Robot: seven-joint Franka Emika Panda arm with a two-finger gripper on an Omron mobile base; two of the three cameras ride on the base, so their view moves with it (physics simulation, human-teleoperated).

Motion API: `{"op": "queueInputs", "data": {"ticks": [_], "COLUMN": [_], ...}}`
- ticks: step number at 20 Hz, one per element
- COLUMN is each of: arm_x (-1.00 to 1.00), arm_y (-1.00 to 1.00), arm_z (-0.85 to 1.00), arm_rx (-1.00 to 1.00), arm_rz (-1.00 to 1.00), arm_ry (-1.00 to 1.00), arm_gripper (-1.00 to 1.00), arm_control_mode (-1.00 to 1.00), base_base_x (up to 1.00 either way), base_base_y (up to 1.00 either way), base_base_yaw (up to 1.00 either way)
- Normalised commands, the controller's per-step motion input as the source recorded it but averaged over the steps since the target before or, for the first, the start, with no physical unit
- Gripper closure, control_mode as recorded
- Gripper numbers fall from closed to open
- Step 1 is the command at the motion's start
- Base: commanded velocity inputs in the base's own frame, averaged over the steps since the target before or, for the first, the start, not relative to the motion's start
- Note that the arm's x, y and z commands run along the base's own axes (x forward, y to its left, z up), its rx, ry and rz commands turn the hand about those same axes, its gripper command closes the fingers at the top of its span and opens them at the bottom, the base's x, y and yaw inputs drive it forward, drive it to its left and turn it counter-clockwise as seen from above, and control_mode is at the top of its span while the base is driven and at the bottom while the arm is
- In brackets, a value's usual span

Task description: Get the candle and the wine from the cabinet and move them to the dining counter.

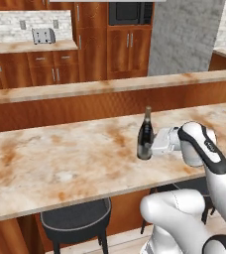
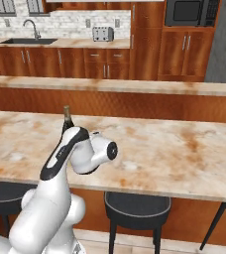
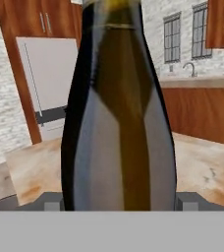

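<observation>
Standing wine (image 1: 145,136) upright on dining surface (image 1: 60,158), well back from front edge, so it's stable for release | gripper (image 1: 154,143) level at bottle's lower body, jaws wide either side; gripping or just let go: can't tell | candle: n/a

Setting: a rendered home kitchen with a dining bar.
Cabinetry: reddish-brown wooden cabinets (image 2: 187,54) with silver bar handles along the back wall.
Appliances: built-in microwave (image 2: 190,12); silver toaster (image 2: 102,33); pale refrigerator (image 3: 47,86).
Plumbing: black sink (image 2: 28,41) with a curved faucet (image 2: 32,26).
Walls: pale brick backsplash (image 2: 60,22); windows (image 3: 182,37).
Main surface (image 1: 60,158): long beige marbled stone with rusty stains.
Seating: dark stools (image 2: 137,208) at the near edge of the surface.
</observation>
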Motion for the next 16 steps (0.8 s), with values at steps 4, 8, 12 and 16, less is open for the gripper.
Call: {"op": "queueInputs", "data": {"ticks": [4, 8, 12, 16], "arm_x": [0.35, 0.33, 0.41, 0.45], "arm_y": [0.08, 0.09, 0.03, 0.02], "arm_z": [-0.29, -0.25, -0.29, -0.34], "arm_rx": [-0.05, -0.16, -0.06, 0.0], "arm_rz": [0.11, 0.08, 0.05, 0.04], "arm_ry": [0.0, -0.06, -0.07, 0.0], "arm_gripper": [1.0, 1.0, 1.0, 1.0], "arm_control_mode": [-1.0, -1.0, -1.0, -1.0], "base_base_x": [0.0, 0.0, 0.0, 0.0], "base_base_y": [0.0, 0.0, 0.0, 0.0], "base_base_yaw": [0.0, 0.0, 0.0, 0.0]}}
